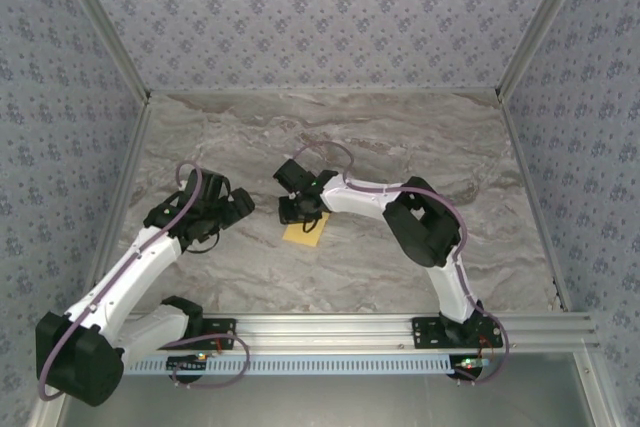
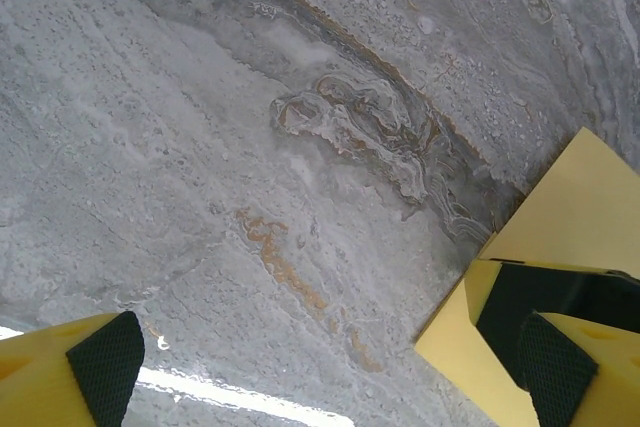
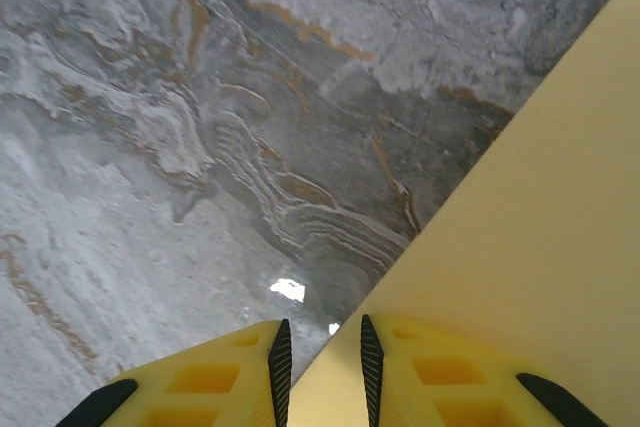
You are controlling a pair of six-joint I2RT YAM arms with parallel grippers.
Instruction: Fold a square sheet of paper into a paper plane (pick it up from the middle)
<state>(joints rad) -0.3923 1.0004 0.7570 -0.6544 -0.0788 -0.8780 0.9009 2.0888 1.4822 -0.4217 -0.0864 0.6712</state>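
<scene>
1. Currently at the first step, the pick-up. The sheet (image 1: pixel 310 232) lies flat near the middle of the table (image 1: pixel 400 137), slightly toward the near edge. I can make out no crease in it.
2. The right gripper (image 1: pixel 299 212) is down on the sheet's far-left part. In the right wrist view (image 3: pixel 322 372) the jaws are narrow, with just a slit between the pads (image 3: pixel 281 362). The sheet's edge (image 3: pixel 540 227) runs into that slit, but I can't tell whether they actually pinch it.
3. The left gripper (image 1: pixel 238 207) is above the table, well to the left of the sheet, and holds nothing. Its wrist view (image 2: pixel 325 362) shows the jaws wide apart, with the sheet beyond one finger (image 2: pixel 555 357).
4. Right arm: from its base at the near-right edge the elbow folds up high. The forearm runs left across the table and the wrist tips down onto the sheet.
5. Left arm: from its base at the near-left edge it stretches low toward the middle, nose aimed at the sheet.
6. My read of the next move:
   - The right jaws need to finish closing on paper, not on bare table.
   - The lift then needs to be slow, since a thin sheet slips or buckles.
   - The contact looks nearer the edge than the middle, so it may need re-seating.
   - The left gripper can come in to pin or take the opposite side.
</scene>
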